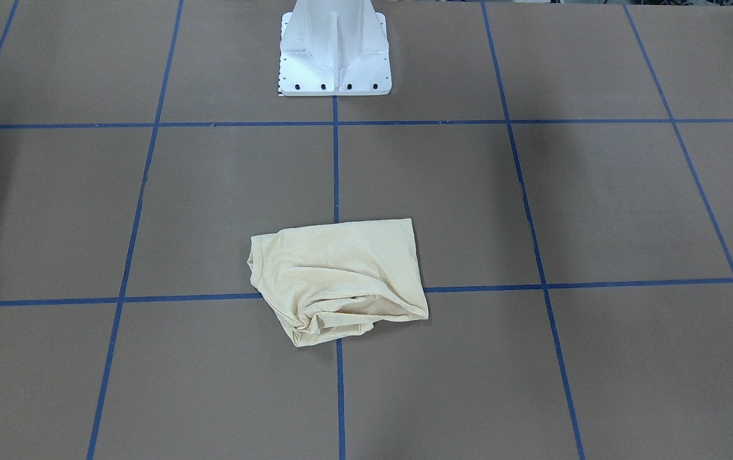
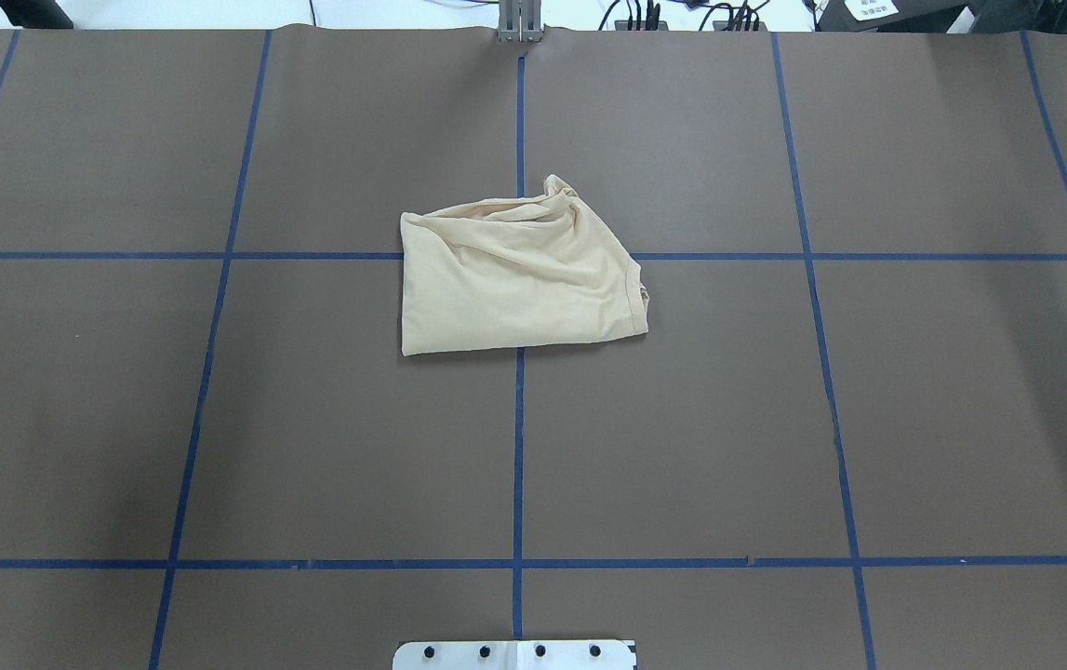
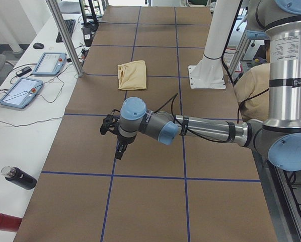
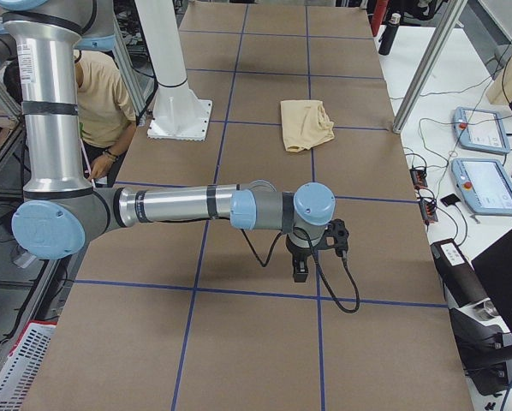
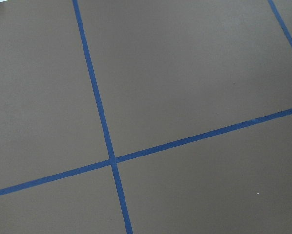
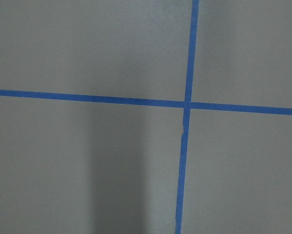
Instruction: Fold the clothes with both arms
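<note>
The left gripper (image 3: 119,153) shows only in the left side view. It hangs black and pointing down from the wrist of the left arm (image 3: 206,130), which reaches level over the table (image 3: 150,201). From that view I cannot tell how far its jaws stand apart. The right gripper (image 4: 300,272) shows only in the right side view, also pointing down at the end of the outstretched right arm (image 4: 175,205), and its jaws cannot be judged either. Each wrist camera sees only brown table and a crossing of blue tape (image 5: 112,160).

The shirt (image 2: 514,284) lies well apart from both grippers, in the middle of the table. It is a pale cream-yellow bundle lying over a tape crossing, folded roughly square, with one corner bunched and wrinkled. Nothing touches it. The white pedestal (image 1: 334,57) stands beyond it on the robot's side, and a person (image 4: 98,94) sits behind the pedestal. Two tablets (image 3: 19,92) lie on the side bench.
</note>
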`<state>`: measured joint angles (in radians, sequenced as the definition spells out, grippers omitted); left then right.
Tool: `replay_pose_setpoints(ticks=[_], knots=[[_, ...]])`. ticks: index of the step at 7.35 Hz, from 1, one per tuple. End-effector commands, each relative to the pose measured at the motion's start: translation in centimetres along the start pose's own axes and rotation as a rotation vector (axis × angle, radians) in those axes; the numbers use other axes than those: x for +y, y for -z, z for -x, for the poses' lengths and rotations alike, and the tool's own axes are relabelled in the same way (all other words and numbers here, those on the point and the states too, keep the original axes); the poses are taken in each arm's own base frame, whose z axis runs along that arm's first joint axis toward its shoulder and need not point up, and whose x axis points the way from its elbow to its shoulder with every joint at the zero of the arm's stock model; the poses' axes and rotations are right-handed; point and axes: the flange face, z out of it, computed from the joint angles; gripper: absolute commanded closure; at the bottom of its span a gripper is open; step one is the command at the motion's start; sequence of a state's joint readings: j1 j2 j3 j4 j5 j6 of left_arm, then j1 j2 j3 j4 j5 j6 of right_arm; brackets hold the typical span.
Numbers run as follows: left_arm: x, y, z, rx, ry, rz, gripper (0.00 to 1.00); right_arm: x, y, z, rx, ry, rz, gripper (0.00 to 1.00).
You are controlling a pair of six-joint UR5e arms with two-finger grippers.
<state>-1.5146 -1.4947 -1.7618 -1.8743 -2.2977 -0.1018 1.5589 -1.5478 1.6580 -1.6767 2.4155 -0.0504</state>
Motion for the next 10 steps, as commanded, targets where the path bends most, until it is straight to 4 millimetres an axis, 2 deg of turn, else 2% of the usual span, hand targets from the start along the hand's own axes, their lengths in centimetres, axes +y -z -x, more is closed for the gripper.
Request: replay_pose_setpoints(ticks=[1,3,5,7,10], knots=[[0.3,0.0,1.5,-0.065,0.030,0.011,0.00,0.0,-0.1,0.0,0.001,-0.001,0.001,0.00],[1.1,0.9,1.7,-0.033,0.047,0.002,0.00,0.0,0.1,0.1,0.001,0.003,-0.002,0.00],[1.1,0.9,1.8,-0.029,0.048,0.002,0.00,-0.6,0.8,0.7,0.020,0.019,-0.015,0.00],[1.1,-0.2,2.6,-0.025,0.050,0.012,0.00,-0.5,0.9,0.8,0.020,0.018,-0.016,0.00],[0.8,0.4,2.1,-0.023,0.042,0.002,0.00,-0.5,0.8,0.7,0.020,0.017,-0.015,0.00]])
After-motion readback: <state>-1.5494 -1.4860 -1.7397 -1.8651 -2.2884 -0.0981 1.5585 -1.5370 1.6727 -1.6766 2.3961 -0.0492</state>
